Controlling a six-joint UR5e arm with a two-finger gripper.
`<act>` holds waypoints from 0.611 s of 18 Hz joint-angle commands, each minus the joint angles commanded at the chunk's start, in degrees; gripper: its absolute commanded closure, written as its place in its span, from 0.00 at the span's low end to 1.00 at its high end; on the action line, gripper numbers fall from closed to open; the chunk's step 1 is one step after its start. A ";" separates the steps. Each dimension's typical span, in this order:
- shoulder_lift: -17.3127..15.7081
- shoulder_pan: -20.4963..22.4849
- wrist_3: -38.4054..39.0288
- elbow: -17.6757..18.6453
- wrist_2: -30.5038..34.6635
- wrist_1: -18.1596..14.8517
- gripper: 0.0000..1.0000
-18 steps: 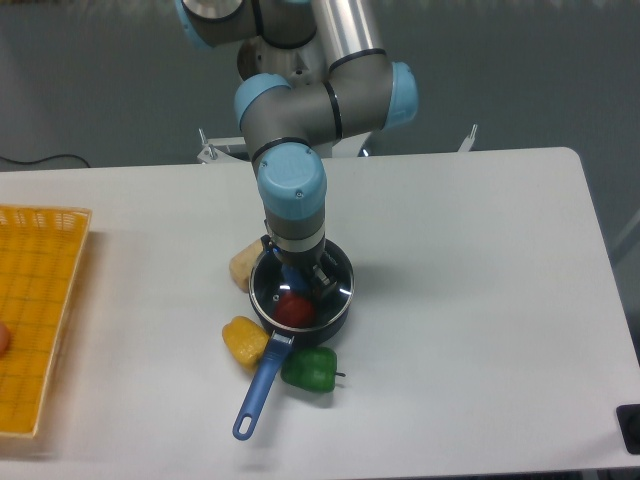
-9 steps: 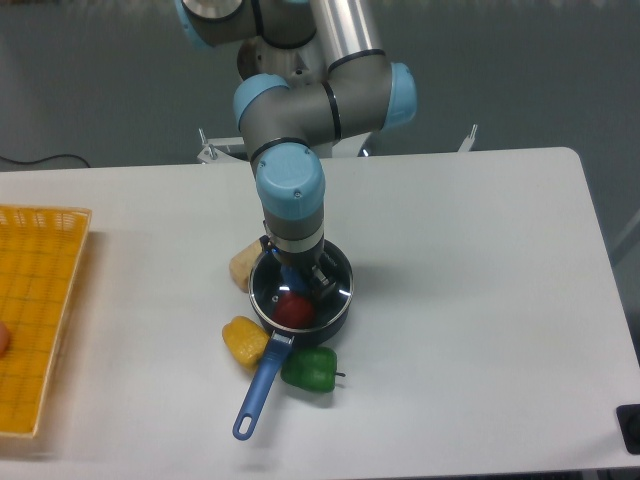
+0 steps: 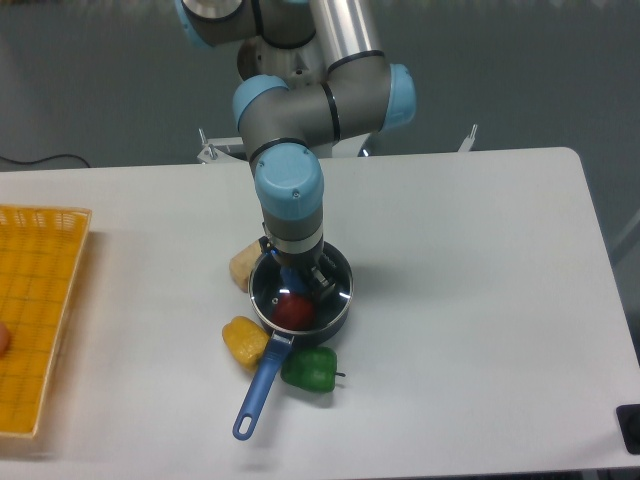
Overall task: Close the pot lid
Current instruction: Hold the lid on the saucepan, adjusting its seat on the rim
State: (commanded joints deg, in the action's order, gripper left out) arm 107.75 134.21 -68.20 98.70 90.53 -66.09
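Big white counter (image 3: 450,300) filling most of the view. Grey robot arm (image 3: 300,110) with light blue caps reaching down from the back, straight over the middle of the counter. Yellow basket (image 3: 35,300) at the far left edge, with a bit of something orange-red (image 3: 3,340) poking in at its side. Small dark pot (image 3: 335,315) just under the arm, near the front middle of the counter, with its long blue handle (image 3: 257,393) pointing toward the front left. See-through pot lid (image 3: 335,290) lying on top of the pot, thin shiny rim matching the pot's edge all around. Something round and red (image 3: 293,310) showing through the glass inside the pot. Claw (image 3: 296,277) right down on the lid's middle, around the blue knob (image 3: 290,275), but too hidden by the arm to tell if pinched on it or let go. Green pepper (image 3: 310,368) just in front of the pot, touching the right side of the handle. Yellow pepper (image 3: 245,340) beside the pot on the front left, against the handle's other side. Pale yellow lump (image 3: 243,265) tucked against the pot's back left side.
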 joint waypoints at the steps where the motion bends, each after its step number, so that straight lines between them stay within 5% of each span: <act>1: 0.00 0.00 0.00 0.09 0.00 0.00 0.44; 11: 0.00 0.00 -0.09 0.26 0.09 0.09 0.39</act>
State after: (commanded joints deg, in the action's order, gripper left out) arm 107.75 134.21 -68.29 98.96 90.62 -66.01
